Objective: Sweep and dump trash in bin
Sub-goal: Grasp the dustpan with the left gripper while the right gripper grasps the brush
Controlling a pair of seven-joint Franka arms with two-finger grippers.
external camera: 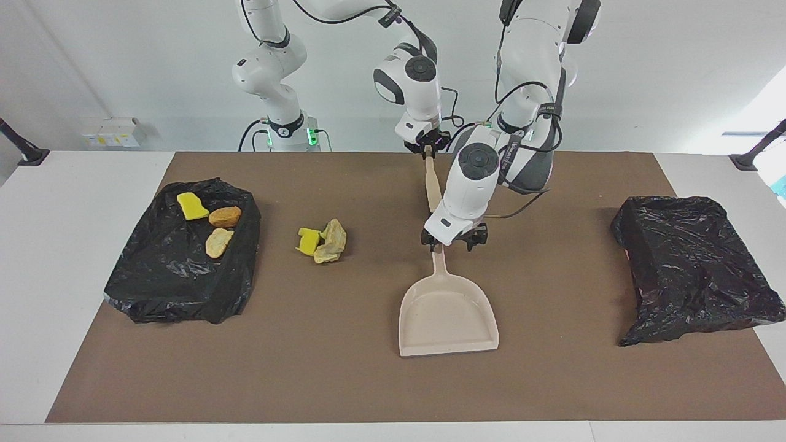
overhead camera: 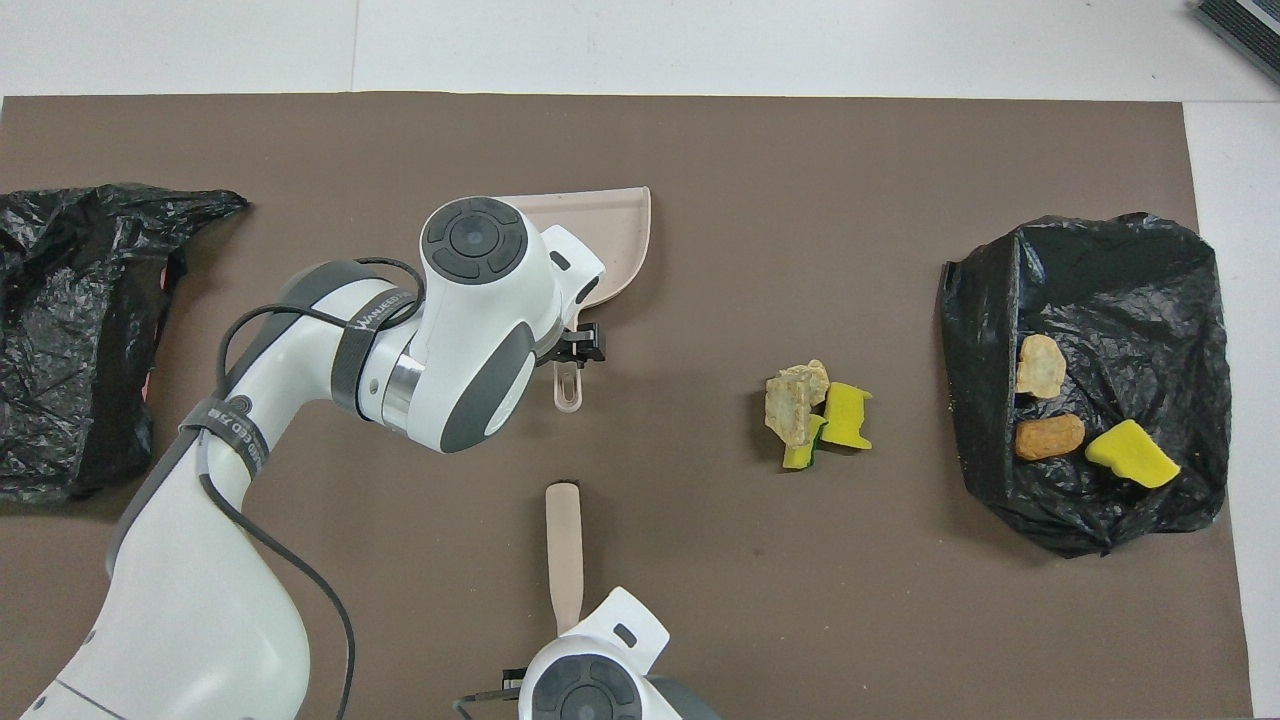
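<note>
Loose trash (external camera: 322, 240) (overhead camera: 815, 415), yellow sponge chunks and a pale wad, lies in a small pile on the brown mat. A black-lined bin (external camera: 153, 288) (overhead camera: 1100, 270) at the right arm's end holds three more pieces. The beige dustpan (external camera: 448, 319) (overhead camera: 615, 225) lies flat mid-table. My left gripper (external camera: 452, 244) (overhead camera: 577, 350) is low over the robot end of its handle, open. The brush (external camera: 431, 184) (overhead camera: 563, 550) lies nearer the robots. My right gripper (external camera: 428, 149) is shut on its handle end. The left arm hides the bristles in the facing view.
A second crumpled black bag (external camera: 694, 264) (overhead camera: 70, 330) lies at the left arm's end of the table. The brown mat (external camera: 307, 368) covers most of the white table.
</note>
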